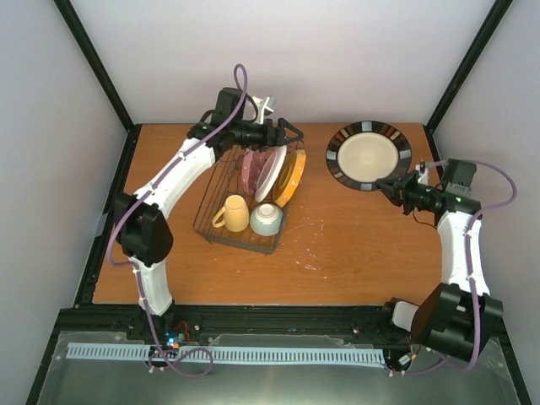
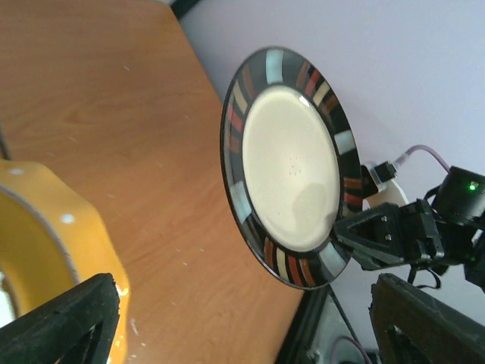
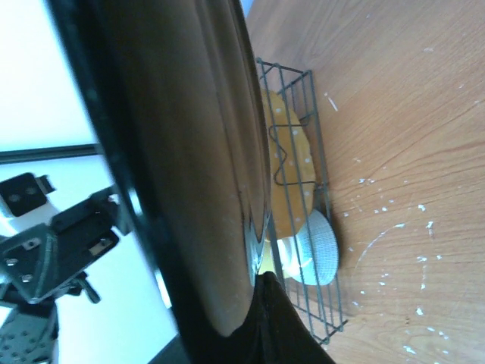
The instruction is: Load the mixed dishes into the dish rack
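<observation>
My right gripper is shut on the near rim of the dark-rimmed, beige-centred plate and holds it tilted right of the dish rack. The plate's underside fills the right wrist view, pinched by my right gripper. In the rack stand the pink plate, the white plate and the orange dotted plate; the yellow mug and the mint bowl sit at its near end. My left gripper is open and empty over the rack's far end.
The left wrist view shows the held plate, the right gripper and the orange plate's edge. The right wrist view shows the rack, the orange plate and the bowl. Black frame posts stand at the table's back corners.
</observation>
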